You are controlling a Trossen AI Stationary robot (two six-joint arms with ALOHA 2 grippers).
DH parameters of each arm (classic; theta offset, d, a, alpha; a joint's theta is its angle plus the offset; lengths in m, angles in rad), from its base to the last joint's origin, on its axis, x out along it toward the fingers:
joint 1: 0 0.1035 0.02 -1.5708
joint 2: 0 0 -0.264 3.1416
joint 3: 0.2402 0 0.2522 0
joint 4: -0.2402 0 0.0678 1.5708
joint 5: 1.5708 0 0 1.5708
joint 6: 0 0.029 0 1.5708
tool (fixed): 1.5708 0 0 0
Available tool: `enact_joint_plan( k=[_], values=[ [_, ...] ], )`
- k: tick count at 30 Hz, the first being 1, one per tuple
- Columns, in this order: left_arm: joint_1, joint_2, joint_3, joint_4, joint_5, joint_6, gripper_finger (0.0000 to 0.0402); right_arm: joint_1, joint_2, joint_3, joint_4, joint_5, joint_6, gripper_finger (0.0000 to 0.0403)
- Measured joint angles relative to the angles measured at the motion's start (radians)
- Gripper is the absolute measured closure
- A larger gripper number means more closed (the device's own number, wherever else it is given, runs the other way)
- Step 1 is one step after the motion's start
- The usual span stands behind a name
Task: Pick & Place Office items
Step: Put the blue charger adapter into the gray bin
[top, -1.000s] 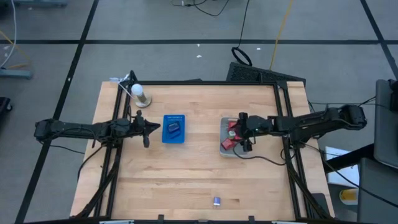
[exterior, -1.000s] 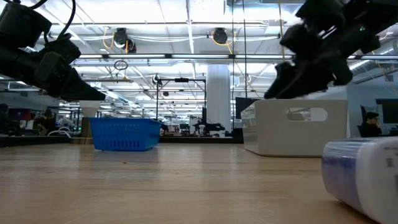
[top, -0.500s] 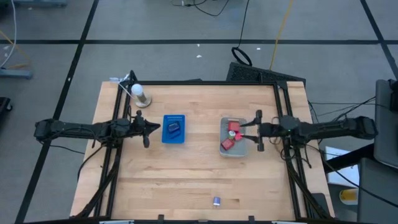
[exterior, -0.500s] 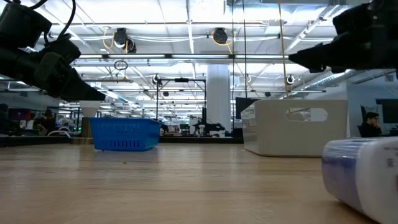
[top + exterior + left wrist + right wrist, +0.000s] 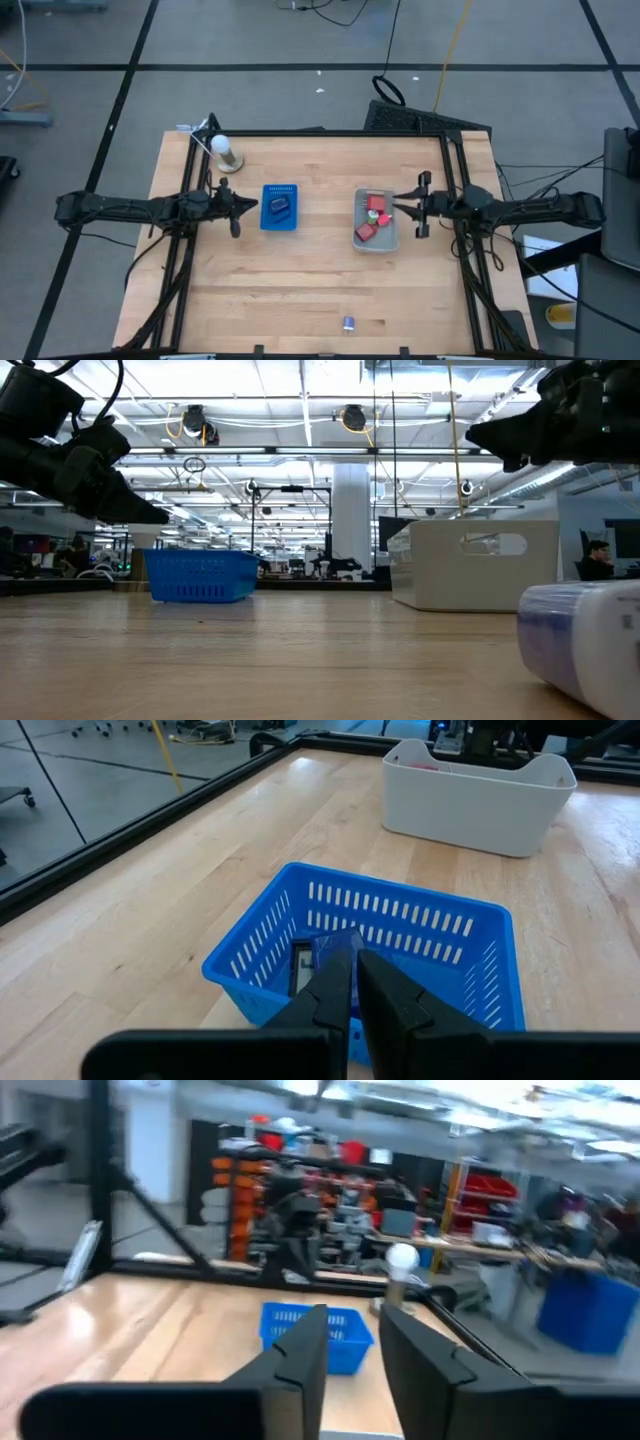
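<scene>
Hovering right of centre in the overhead frame, the right gripper point(image 5: 412, 208) sits just beside the grey bin point(image 5: 389, 240), its fingers slightly parted and holding nothing. Red pieces point(image 5: 372, 217) lie in that bin, just left of it. At centre left, the left gripper point(image 5: 250, 206), fingers nearly together and empty, meets the blue basket point(image 5: 281, 222), where a dark piece point(image 5: 279, 207) lies. Another small piece point(image 5: 348, 323) rests at bottom centre.
</scene>
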Motion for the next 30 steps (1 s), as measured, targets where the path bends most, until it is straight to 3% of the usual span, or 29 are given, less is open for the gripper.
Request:
enact_joint_plan(
  k=[6,12,18,21,24,30],
  values=[
    [0.000,0.000,0.000,0.000,0.000,-0.006,0.0380,-0.001,0.000,-0.001,-0.102,0.072,0.099,0.0397],
    [0.000,0.000,0.000,0.000,0.000,-0.006,0.0380,-0.002,0.000,-0.002,-0.187,0.123,0.127,0.0397],
    [0.000,0.000,0.000,0.000,0.000,-0.005,0.0380,-0.002,0.000,0.002,-0.091,0.086,0.113,0.0400],
    [0.000,0.000,0.000,0.001,0.000,-0.005,0.0380,0.000,0.001,0.060,-0.118,0.041,0.111,0.0402],
    [0.000,0.000,0.000,0.002,0.000,-0.005,0.0380,0.013,0.033,0.172,-0.288,0.002,0.093,0.0402],
    [0.000,0.001,-0.001,0.002,0.003,-0.004,0.0380,0.049,0.131,0.305,-0.383,0.023,0.038,0.0402]
  ],
)
